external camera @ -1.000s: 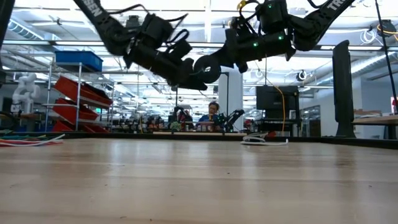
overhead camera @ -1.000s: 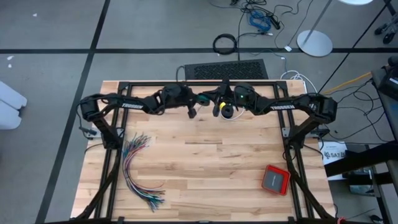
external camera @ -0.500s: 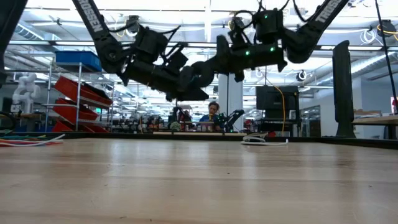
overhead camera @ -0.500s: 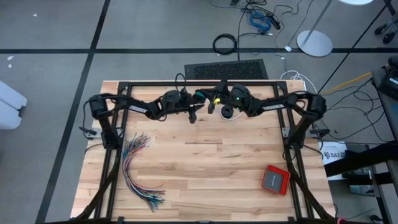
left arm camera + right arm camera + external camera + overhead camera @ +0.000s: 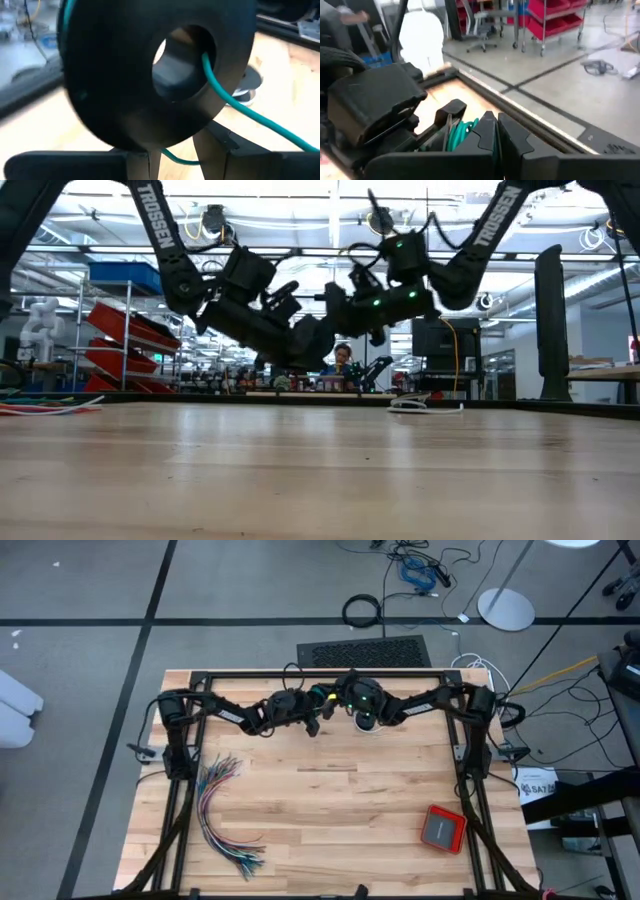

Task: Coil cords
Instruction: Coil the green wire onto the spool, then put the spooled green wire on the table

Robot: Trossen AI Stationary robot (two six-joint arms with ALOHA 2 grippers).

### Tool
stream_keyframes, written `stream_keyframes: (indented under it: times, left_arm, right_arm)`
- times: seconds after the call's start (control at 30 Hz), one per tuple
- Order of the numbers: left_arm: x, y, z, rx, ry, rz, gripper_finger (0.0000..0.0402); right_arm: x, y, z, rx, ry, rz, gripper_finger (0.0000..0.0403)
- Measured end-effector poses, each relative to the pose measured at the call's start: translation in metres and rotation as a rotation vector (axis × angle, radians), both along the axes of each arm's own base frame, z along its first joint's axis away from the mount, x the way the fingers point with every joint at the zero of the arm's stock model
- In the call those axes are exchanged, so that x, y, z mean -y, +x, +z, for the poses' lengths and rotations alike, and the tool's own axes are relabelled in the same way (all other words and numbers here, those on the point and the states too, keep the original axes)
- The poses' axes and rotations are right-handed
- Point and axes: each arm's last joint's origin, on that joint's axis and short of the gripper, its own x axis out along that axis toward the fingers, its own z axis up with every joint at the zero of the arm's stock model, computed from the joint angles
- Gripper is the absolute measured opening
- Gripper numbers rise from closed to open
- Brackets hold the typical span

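Teal cord (image 5: 235, 102) hangs between both claws above the bench's far edge. I see right claw (image 5: 495, 135) closed on it, left claw (image 5: 318, 712) part-open around it. Slack could slip loose.

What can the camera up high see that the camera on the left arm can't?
Only the high view shows the whole table, the fanned colourful wires, the red box and both arms meeting at the table's far edge. Only the left wrist view shows, up close, the teal cord running through the hole of a big black ring-shaped part just past the left claw. Both show the wooden tabletop and a bit of teal cord between the arms. The right claw is shut, with teal cord bunched beside it.
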Motion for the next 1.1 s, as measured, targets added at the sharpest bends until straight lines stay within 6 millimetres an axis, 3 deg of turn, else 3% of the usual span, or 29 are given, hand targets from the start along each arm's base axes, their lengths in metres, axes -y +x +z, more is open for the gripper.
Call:
stream_keyframes:
  times: [0.27, 0.4, 0.77, 1.1]
  left_arm:
    - [0.003, 0.004, -0.036, -0.004, -0.167, 0.058, 0.0109]
    - [0.008, 0.006, -0.047, 0.003, -0.230, 0.072, 0.0109]
    - [0.018, 0.012, -0.043, 0.071, -0.391, -0.069, 0.0109]
    - [0.038, 0.015, -0.035, 0.076, -0.655, -0.416, 0.0109]
  right_arm:
    - [0.012, 0.029, -0.018, -0.146, -0.006, 0.019, 0.0000]
    - [0.013, 0.032, -0.021, -0.225, -0.046, 0.011, 0.0000]
    - [0.019, 0.025, -0.032, -0.360, -0.022, 0.108, 0.0000]
    - [0.026, 0.019, -0.037, -0.406, 0.017, 0.138, 0.0000]
